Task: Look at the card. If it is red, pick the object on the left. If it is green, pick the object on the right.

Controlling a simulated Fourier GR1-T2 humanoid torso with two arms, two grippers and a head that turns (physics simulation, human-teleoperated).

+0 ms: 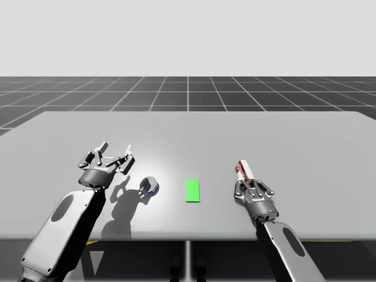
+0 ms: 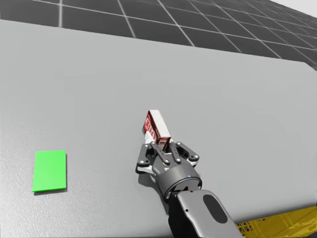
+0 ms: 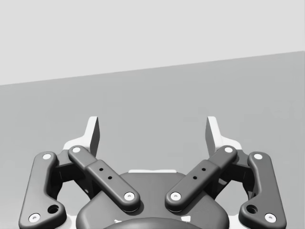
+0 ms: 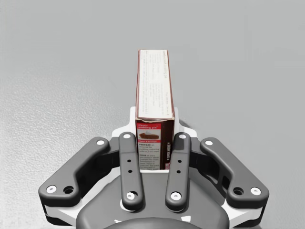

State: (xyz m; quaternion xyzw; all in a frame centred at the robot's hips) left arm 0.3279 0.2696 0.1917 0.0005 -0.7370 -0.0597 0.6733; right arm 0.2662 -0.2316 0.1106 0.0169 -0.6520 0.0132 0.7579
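Note:
A green card [image 1: 192, 190] [image 2: 49, 170] lies flat on the grey table [image 1: 194, 132] near its front edge. To the card's left lies a small round blue and silver can [image 1: 149, 186]. To its right is a slim red and white box [image 1: 243, 170] [image 2: 157, 127] [image 4: 154, 90], pointing away from me. My right gripper [image 1: 247, 183] [image 2: 162, 147] [image 4: 155, 131] is shut on the box's near end, one finger on each long side. Whether the box rests on the table or hangs just over it, I cannot tell. My left gripper [image 1: 115, 154] [image 3: 153, 130] stands open, left of and beyond the can, holding nothing.
The table's front edge [image 1: 188, 239] runs just behind both wrists. Bare grey tabletop [image 2: 198, 74] stretches beyond the box and the card to the far edge.

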